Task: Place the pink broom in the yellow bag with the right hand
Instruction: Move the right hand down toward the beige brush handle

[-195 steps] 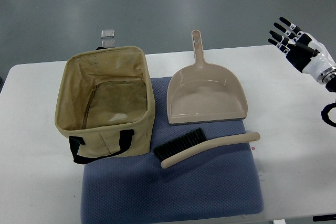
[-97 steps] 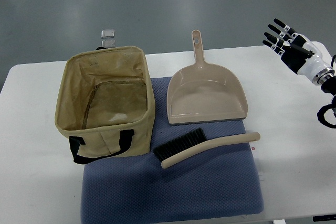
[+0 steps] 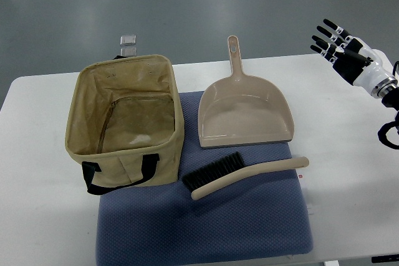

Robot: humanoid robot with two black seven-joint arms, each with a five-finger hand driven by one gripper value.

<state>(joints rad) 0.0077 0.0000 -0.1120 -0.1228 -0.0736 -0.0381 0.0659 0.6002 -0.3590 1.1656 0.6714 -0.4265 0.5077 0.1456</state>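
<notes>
One white table (image 3: 349, 147), bearing one blue mat (image 3: 206, 228). One open yellow bag (image 3: 124, 119) on the mat's left part, black handle facing the near edge. One dustpan (image 3: 244, 111), handle pointing away. One pink broom (image 3: 240, 174) flat on the mat, long axis left-right, bristles toward the bag, handle end right. One right hand (image 3: 340, 45), fingers spread, empty, well apart.

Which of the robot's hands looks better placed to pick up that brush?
The right hand. It is the only one in view, fingers spread and empty, over the table's far right corner. The broom lies with its handle end pointing to that side. The left hand is out of view.
</notes>
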